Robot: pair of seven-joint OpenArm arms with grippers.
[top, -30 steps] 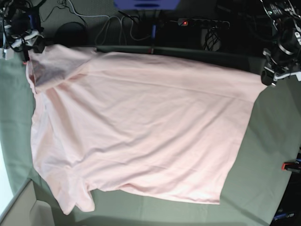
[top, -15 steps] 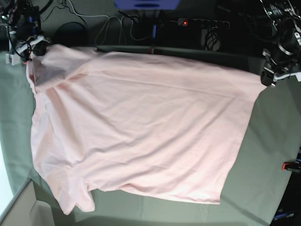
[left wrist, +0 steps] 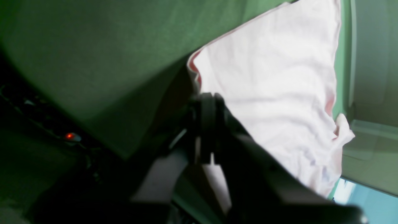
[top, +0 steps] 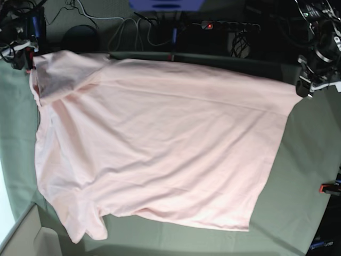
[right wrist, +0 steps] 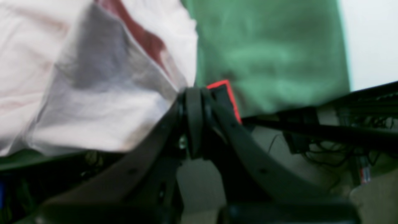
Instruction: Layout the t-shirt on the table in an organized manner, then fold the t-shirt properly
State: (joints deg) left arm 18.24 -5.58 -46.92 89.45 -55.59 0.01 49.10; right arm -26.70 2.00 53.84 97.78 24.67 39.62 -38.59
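Observation:
The pale pink t-shirt (top: 160,144) lies spread flat on the grey-green table (top: 303,176), plain side up; its lettering is hidden. My right gripper (top: 25,57) is at the far left corner, its jaws shut on nothing, just off the sleeve's tip. My left gripper (top: 303,88) is at the far right corner. In the left wrist view (left wrist: 207,98) its jaws are shut on the shirt's (left wrist: 273,77) hem edge.
A red clamp (top: 326,188) sits at the table's right edge; another (right wrist: 228,90) is just behind my right gripper. A power strip (top: 229,25) and cables lie beyond the far edge. A pale box (top: 26,234) stands at the near left corner.
My right gripper has moved a little left and outward at the far left corner. The left gripper and the body of the shirt have not moved.

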